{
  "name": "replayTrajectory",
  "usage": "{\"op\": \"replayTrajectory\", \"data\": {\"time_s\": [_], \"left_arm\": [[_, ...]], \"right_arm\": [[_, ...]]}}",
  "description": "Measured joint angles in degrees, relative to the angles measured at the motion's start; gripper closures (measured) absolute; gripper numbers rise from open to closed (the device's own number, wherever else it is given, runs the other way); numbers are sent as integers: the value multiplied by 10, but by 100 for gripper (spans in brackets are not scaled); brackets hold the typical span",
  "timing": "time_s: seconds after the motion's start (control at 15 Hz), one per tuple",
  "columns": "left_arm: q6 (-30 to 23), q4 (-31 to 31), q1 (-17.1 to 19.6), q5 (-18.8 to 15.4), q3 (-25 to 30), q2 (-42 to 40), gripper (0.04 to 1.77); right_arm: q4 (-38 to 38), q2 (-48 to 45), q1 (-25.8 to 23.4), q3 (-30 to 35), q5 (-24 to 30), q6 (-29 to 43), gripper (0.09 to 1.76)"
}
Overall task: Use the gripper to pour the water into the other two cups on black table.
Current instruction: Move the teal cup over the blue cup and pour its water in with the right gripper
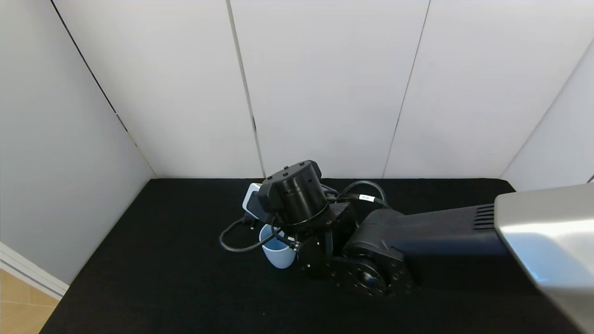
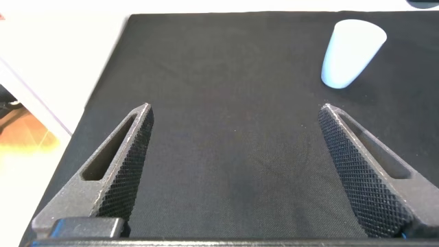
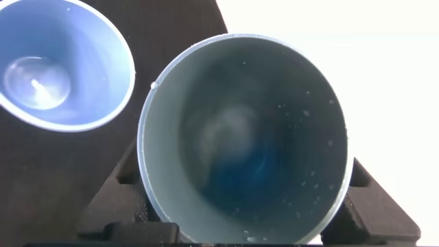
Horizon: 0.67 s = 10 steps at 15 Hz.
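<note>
Head view: right gripper's (image 1: 297, 241) black wrist hides all but one light-blue tapered tumbler (image 1: 277, 253) on the black cloth table (image 1: 162, 278); it clasps one teal-green cup (image 3: 243, 137) beside it. Left gripper (image 2: 233, 171) gapes idle.

The right arm's wrist hides the right tool and a small part of the light blue cup (image 1: 278, 255); the cream-beige cup stays unseen.

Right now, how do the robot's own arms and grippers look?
The right arm is matte black with vent slits, a silver-grey upper shell, a cylindrical wrist, looping black cables, a small white-grey module and a white label sticker. The left gripper has two dark, wedge-shaped jaws with knurled inner faces and slotted sides.
</note>
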Motion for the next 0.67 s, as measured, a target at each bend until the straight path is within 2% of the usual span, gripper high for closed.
{"op": "replayTrajectory", "data": {"time_s": [0.67], "left_arm": [[0, 0, 0, 0, 0, 0, 9]], "right_arm": [[-2, 64, 1, -80, -26, -158, 64]]}}
